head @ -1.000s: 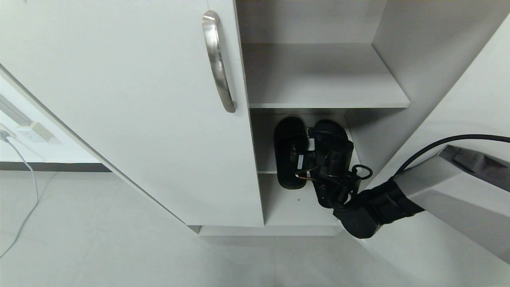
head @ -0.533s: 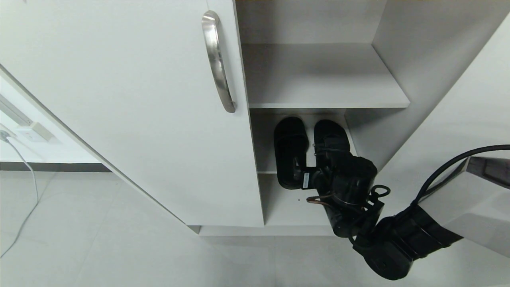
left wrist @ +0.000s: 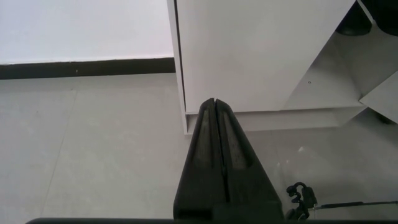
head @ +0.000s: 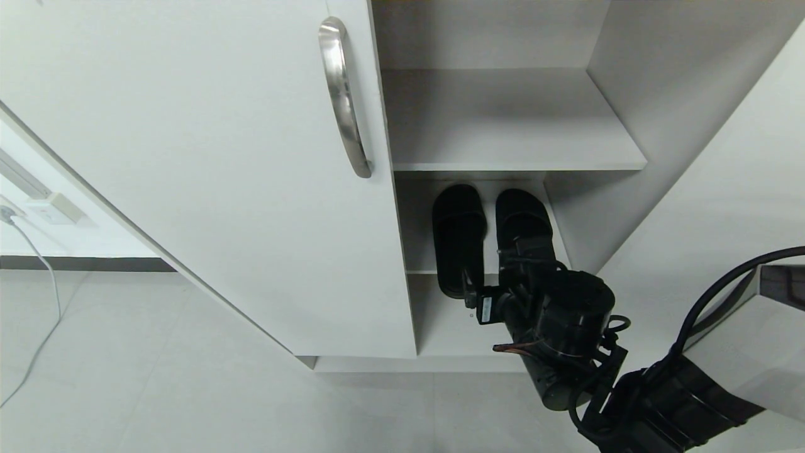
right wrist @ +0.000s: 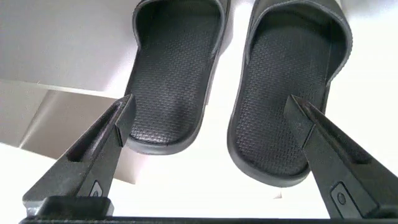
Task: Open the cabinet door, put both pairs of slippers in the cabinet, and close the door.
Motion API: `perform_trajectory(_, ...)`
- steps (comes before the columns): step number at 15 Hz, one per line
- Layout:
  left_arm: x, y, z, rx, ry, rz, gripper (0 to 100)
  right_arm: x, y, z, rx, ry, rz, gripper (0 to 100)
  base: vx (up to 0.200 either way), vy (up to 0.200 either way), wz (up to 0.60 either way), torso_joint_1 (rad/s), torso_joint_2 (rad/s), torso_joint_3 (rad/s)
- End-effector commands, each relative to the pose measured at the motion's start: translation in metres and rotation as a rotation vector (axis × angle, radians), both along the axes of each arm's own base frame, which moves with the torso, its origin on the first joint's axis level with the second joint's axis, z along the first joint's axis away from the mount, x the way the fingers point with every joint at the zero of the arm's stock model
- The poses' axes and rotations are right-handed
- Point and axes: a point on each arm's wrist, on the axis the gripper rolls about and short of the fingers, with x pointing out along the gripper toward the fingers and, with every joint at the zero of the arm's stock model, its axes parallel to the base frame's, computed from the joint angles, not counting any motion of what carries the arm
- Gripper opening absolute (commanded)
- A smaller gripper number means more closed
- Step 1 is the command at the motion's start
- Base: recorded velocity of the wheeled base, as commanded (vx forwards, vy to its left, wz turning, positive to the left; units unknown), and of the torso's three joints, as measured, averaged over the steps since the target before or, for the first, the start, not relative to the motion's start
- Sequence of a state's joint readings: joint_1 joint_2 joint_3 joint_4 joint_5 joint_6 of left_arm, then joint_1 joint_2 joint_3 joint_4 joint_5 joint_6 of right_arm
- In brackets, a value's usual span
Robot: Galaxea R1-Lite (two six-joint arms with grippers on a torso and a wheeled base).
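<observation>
lying just beyond the spread right fingers (right wrist: 93,155), untouched: black slippers (right wrist: 171,81)

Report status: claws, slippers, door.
Right claw open, clear of slippers. Left claw shut, over floor. Pair side by side on lower shelf. Door open; right arm before the opening.

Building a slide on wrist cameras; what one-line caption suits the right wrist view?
Open right tool poised before a pair of black slippers lying side by side on a cabinet shelf.
</observation>
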State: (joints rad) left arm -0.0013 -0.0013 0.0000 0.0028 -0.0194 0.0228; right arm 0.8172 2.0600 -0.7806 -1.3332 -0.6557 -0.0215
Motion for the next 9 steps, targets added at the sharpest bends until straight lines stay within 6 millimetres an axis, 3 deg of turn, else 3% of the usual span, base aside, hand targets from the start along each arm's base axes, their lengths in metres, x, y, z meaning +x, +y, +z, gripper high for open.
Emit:
perform_trajectory(1,0.0001,0.0,0.0,0.0,0.002,0.001,0,-0.0032,0.0024,-0.0002,-0.001,0.001,0.012,100,-0.2,0.0,0.0,0.002,0.0,0.002)
perform_trajectory(9,0.0001,0.0,0.0002,-0.003,0.0,-0.001,0,-0.0043,0.0022,-0.0033,-0.009,0.01,0.015,100,-0.2,0.0,0.0,0.002,0.0,0.002)
